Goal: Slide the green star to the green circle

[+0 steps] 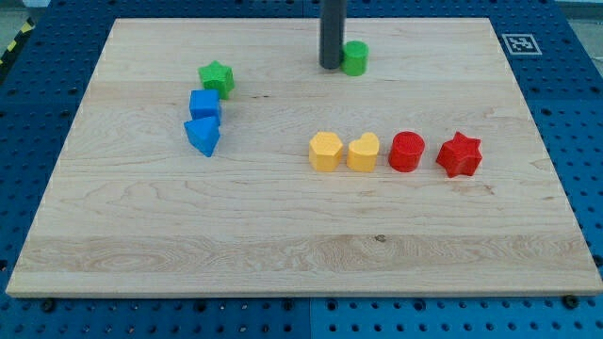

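So the green star (217, 77) is sat up in the view's upper left of the wooden board (283, 245), right above the blue cube (204, 104), with the blue triangle-ish block (203, 137) tucked just under that. The three are bunched close, probably touching, though that can't be told for sure from this angle. The green circle (355, 57) is found near the view's top, well apart from the star. My tip (331, 66) is planted just beside the circle on its left, looks like it's touching or nearly so. No jaws on it, just a plain rod, nothing gripped. A row is lined up lower right: yellow hexagon (326, 151), yellow heart (364, 152), red circle (407, 151), red star (460, 154).
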Motion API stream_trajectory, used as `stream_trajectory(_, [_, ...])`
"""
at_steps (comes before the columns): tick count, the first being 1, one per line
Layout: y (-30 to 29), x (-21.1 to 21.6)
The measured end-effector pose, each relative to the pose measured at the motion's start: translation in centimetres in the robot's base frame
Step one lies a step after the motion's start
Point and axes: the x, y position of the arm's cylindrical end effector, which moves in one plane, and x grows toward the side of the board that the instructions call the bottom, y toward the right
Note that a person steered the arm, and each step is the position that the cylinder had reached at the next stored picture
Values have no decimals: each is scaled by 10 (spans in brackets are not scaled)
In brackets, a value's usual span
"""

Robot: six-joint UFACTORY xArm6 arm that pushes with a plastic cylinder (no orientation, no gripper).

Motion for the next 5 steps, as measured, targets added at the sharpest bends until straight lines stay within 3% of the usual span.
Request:
stream_trajectory(1, [-33,-11])
stream_trajectory(3, [-172,-24])
stream_trajectory(4, [-228,-8])
stream_trajectory(5, [-228,35])
